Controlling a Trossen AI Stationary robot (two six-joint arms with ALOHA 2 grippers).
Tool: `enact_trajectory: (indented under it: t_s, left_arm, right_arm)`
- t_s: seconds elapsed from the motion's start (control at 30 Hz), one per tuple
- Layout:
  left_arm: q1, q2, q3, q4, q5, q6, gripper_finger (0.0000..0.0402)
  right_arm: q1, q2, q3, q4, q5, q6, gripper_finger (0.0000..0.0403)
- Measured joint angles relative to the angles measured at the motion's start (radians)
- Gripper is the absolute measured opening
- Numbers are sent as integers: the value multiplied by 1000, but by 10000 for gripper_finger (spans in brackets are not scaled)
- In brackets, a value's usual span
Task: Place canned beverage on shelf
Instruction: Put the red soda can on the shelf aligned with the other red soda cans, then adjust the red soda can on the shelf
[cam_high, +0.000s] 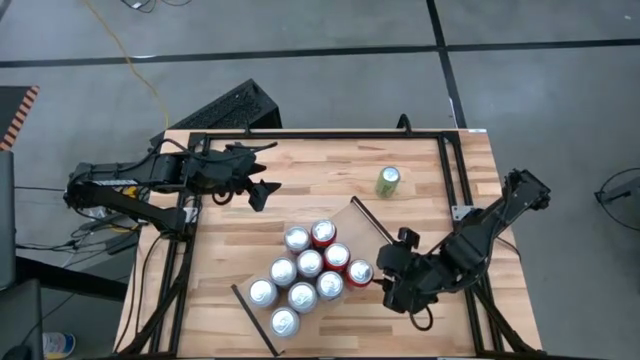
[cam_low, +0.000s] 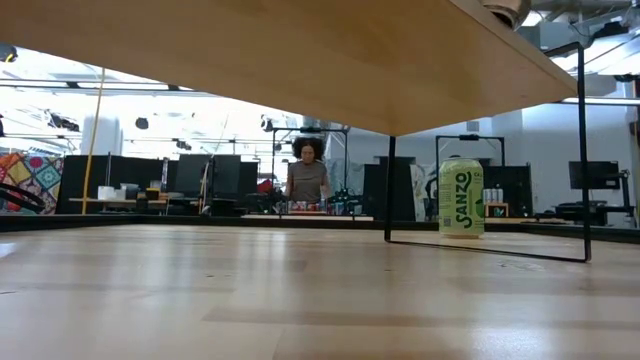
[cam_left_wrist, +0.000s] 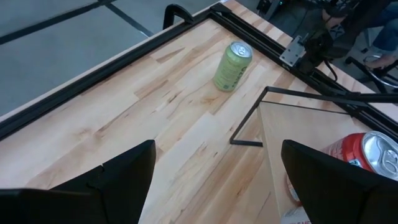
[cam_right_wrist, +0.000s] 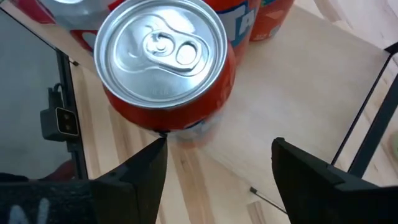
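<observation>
The shelf is a pale board on thin black legs in the middle of the table. Several silver-topped cans stand on it, some red, some silver. The red can nearest the table's right edge stands at the shelf's edge. My right gripper is beside it, slanting down. It is open, with the can beyond the fingertips and nothing between them. A green can stands upright on the tabletop, far right of the shelf. My left gripper hovers open at the far left.
A black frame runs along the table's far, left and right sides. The low view looks under the shelf's board toward the green can. A person stands in the room behind. Bare tabletop lies between my left gripper and the green can.
</observation>
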Motion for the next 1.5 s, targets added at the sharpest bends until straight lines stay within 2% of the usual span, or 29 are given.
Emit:
enact_trajectory:
  t_s: [0.27,0.93,1.03,1.17,1.27,1.37,1.5]
  left_arm:
    - [0,0,0,0,0,-6,332]
    - [0,0,0,0,-2,-7,332]
    - [0,0,0,0,-2,-7,332]
    - [0,0,0,0,-2,-10,332]
    - [0,0,0,0,-2,-20,332]
    - [0,0,0,0,-2,-22,332]
    - [0,0,0,0,-2,-23,332]
  right_arm:
    - [-28,0,0,15,-9,-71,265]
    - [-52,-1,0,12,-2,-117,265]
    - [-52,-10,32,-46,-6,-121,265]
    - [-62,-69,128,-213,33,-106,265]
    - [-117,-118,164,-344,84,-91,265]
    - [-225,-155,164,-438,94,-153,265]
    - [-392,-217,121,-383,28,-445,265]
